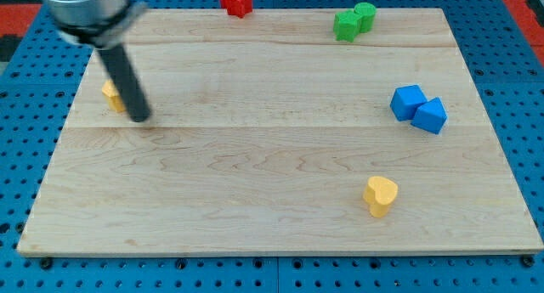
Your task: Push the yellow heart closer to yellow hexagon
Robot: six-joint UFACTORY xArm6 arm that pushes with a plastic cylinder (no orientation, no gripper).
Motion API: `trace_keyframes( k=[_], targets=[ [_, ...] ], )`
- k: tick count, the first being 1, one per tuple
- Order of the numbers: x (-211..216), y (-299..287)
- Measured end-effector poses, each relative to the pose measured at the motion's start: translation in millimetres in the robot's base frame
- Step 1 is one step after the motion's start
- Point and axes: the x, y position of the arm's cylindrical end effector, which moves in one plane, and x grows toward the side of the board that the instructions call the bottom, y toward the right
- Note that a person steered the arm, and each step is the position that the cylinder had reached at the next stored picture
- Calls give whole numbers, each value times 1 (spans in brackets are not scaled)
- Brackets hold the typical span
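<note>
The yellow heart is the block nearest the view's bottom, sitting alone on the wooden board. It looks small and light, hard like wood or plastic, so it should slide easily on the smooth board. It will not bend or break. A push off to one side could make it spin away, so the best place to push is the middle of its side facing the view's right. That would send it toward the view's left.

It is bright yellow, with a rounded top and a thick body.

Up and to the right of the heart sit two blue blocks, touching each other. Far to the heart's left and higher up is the rod's tip. The rod holds nothing; it only pushes. The tip sits just beside the yellow hexagon, which is partly hidden behind the rod. The heart and hexagon are well apart.

Higher up in the view, at the board's top edge, are two green blocks and a red block
</note>
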Motion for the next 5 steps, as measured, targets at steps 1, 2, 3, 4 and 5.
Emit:
trace_keyframes(
  k=[1, 2, 3, 4, 5],
  targets=[
    [21, 127],
    [64, 272],
    [125, 393],
    [161, 345],
    [112, 235]
  ],
)
